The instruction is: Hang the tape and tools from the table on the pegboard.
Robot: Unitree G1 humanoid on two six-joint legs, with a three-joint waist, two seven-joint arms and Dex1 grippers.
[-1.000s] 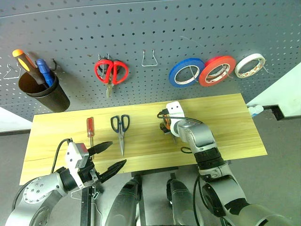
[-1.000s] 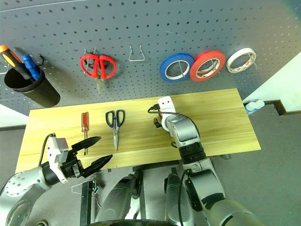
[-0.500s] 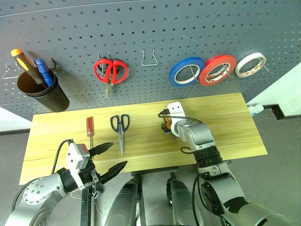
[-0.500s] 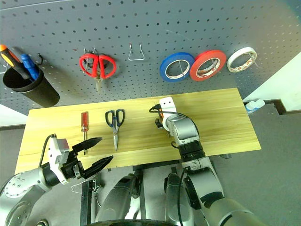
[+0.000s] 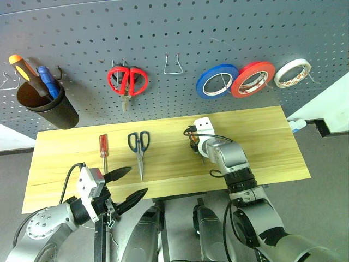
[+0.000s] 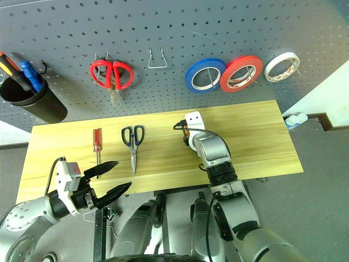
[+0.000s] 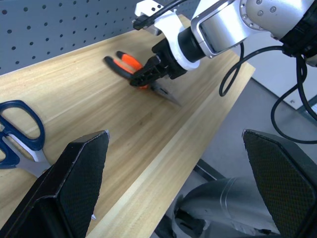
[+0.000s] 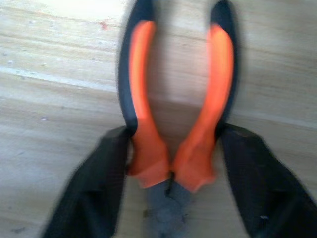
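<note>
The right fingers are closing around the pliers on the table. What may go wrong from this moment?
1. The right gripper holds the pliers low, near the pivot, so the orange handles may swing or slip when lifted.
2. The pliers lie flat on the table; the fingers may scrape the wood.

Long rectangular tabletop of light yellowish wood (image 5: 272, 147), grain running lengthwise. Lying flat on it: small orange-and-black-handled pliers (image 8: 178, 119) directly between the right gripper's (image 7: 148, 74) fingers, dark-blue-handled steel-bladed scissors (image 5: 140, 148) well off to that gripper's left, slim red-handled screwdriver (image 5: 103, 150) just past them. Screwdriver and scissors lie just ahead of the left gripper (image 5: 126, 185), which hangs at the table's near edge.
</note>
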